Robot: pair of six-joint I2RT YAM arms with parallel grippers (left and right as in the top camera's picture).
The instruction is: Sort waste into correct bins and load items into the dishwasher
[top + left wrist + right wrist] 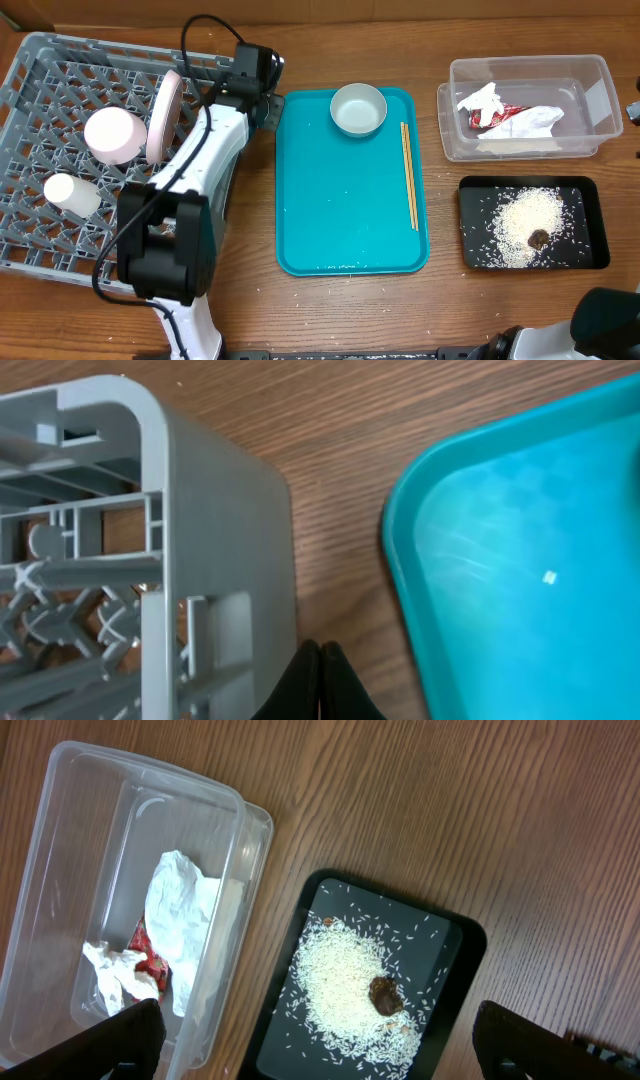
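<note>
The grey dishwasher rack [40, 60] at the left holds a pink plate [163, 115], a pink cup [115, 135] and a white cup [70, 195]. My left gripper [268, 105] is shut and empty, low between the rack's corner [200, 510] and the teal tray [500, 560]; its fingertips [320, 652] touch each other. The teal tray [340, 220] carries a white bowl [358, 108] and chopsticks [409, 175]. My right gripper [325, 1055] is open and empty, high above the black tray [450, 935] of rice [340, 975].
A clear bin [590, 75] at the back right holds crumpled white paper [480, 100] and a red wrapper [492, 117]. The black tray [590, 195] holds rice [525, 225] and a brown scrap [539, 239]. The left arm [190, 190] lies over the rack's right edge.
</note>
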